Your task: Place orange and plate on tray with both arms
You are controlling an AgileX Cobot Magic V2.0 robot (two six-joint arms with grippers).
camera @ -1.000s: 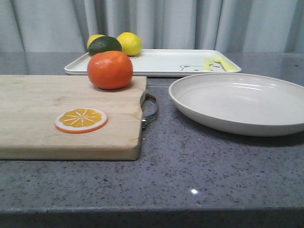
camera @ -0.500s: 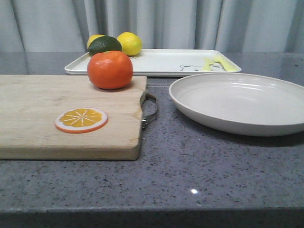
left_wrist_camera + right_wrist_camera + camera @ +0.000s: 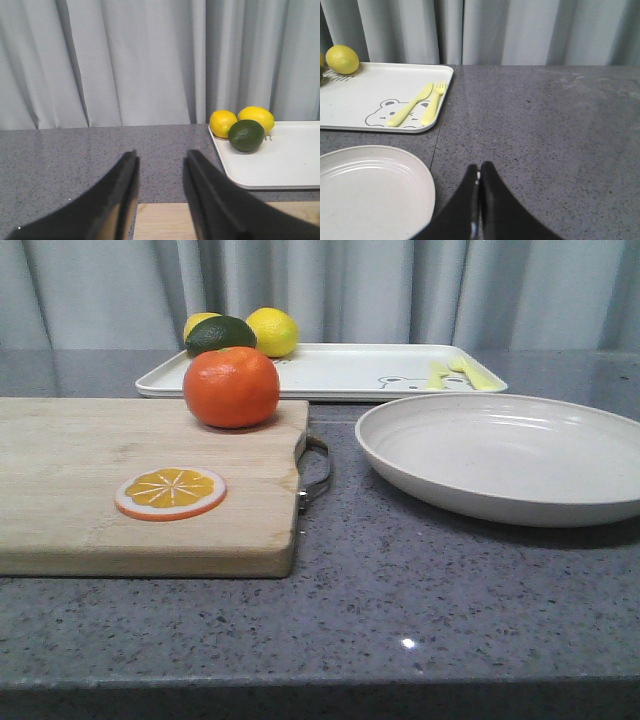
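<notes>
- Orange (image 3: 231,387) sits whole and upright on the far right corner of the cutting board (image 3: 120,480), toward the left half of the bench, with nothing gripping it.
- Plate (image 3: 510,455) lies flat on the grey bench (image 3: 400,590) on the right side, just beside the board's metal handle (image 3: 318,472) but apart from it; its right part runs out of the front view.
- Tray (image 3: 340,370) rests along the far edge of the bench, behind both the orange and the plate, and touches neither.
- On the tray's left end lie two lemons (image 3: 272,331) and a dark green lime (image 3: 220,334), bunched together; on its right end a pale yellow knife (image 3: 410,104) and fork (image 3: 433,102) lie side by side, over the bear drawing (image 3: 390,111).
- Orange slice (image 3: 170,492) lies flat on the board, nearer the front edge than the orange.
- Left claw (image 3: 160,172) hangs above the bench near the board's far edge, jaws parted with a clear gap and nothing between them.
- Right claw (image 3: 479,180) hovers over bare bench beside the plate's rim, its two fingers pressed together and holding nothing.
- Grey curtain (image 3: 400,290) hangs behind the far edge.
</notes>
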